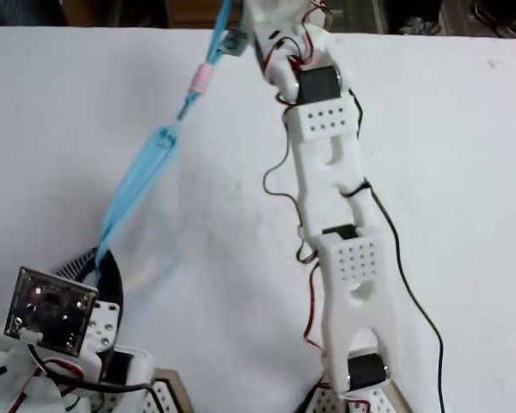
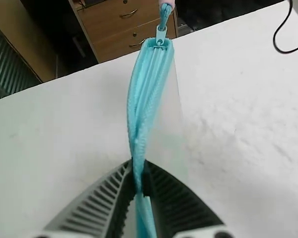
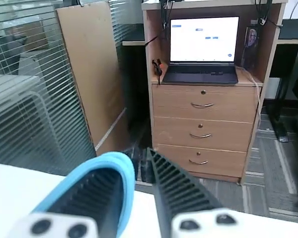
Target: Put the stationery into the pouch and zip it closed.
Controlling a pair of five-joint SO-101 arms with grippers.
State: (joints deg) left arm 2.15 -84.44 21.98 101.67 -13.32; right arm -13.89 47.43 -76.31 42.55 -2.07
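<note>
Pouch: the clear pouch [image 1: 138, 185] with its blue zipper band [image 2: 145, 99] hangs stretched in a taut line over the surface [image 1: 464, 172], running from the left gripper [image 2: 139, 166] at the near edge to the right gripper [image 1: 234, 41] at the far edge.
Left gripper: its fingers [image 2: 102, 198] are clamped on the near end of the zipper band.
Right gripper: it sits at the pouch's far end, by the pink pull tab [image 1: 203, 79]. A blue strip [image 3: 125, 166] curves around one side of it, but I cannot tell whether it grips anything.
Slider: the slider [image 2: 160, 35] sits at the far end of the band from the left gripper, so the zip seems at or near the end of its travel.
Stationery: I cannot tell whether anything is inside; the pouch body looks see-through.
Risk, overpull: with the line this taut, more pull probably drags the band out of the left fingers, and the pouch then drops.
Risk, lost tab: a loose hold on the thin pull likely lets it slip free, leaving the zip short of closed.
Risk, twist: the band looks twisted near the left fingers, which could jam the slider if it has to run again.
Risk, empty pouch: zipping shut with the stationery left out would fail the task.
</note>
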